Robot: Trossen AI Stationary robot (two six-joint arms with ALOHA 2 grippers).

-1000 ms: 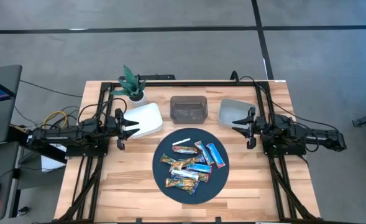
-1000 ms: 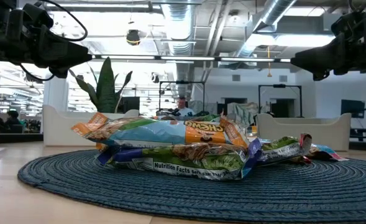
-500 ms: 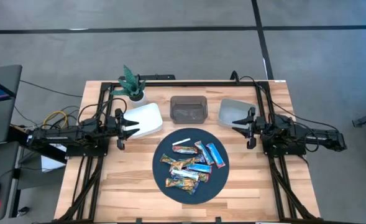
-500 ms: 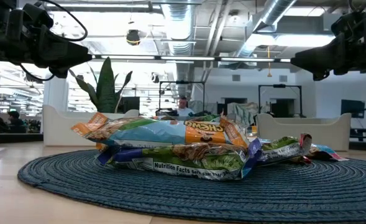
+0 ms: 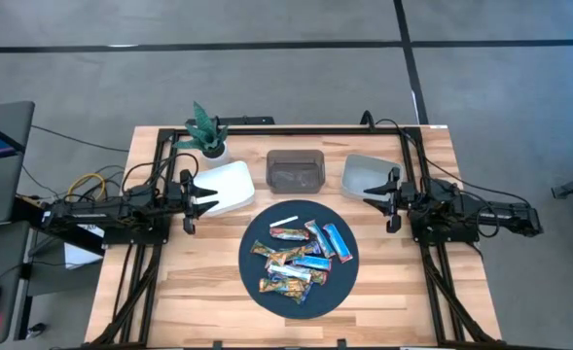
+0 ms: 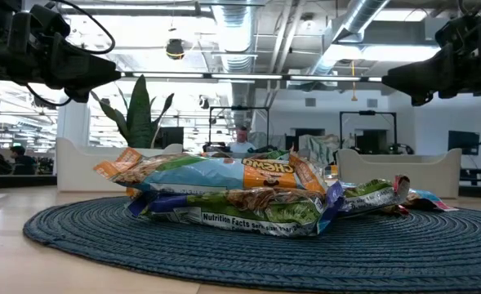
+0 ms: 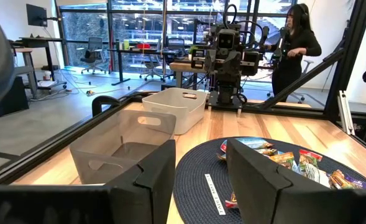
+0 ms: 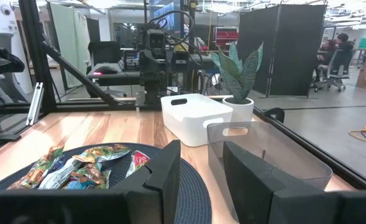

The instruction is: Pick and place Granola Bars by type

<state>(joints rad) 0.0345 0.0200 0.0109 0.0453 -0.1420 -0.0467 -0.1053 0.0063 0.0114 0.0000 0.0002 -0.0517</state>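
- Granola Bars [image 5: 300,258] heaped on the round dark mat [image 5: 257,233]; I can't count the lower ones from the low view.
- Left gripper [image 5: 204,192] over the white bin [image 5: 230,185], fingers apart, empty.
- Right gripper [image 5: 371,191] by the grey bin [image 5: 356,171], fingers apart.
- Bare wood surrounds the mat on the table [image 5: 198,292].

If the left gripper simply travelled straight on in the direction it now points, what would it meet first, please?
Probably nothing on the table. The left gripper, open, hangs above the white bin's edge and points level across at the right gripper. It looks set to pass over the bins, so the opposite arm likely comes first, though height is unclear.
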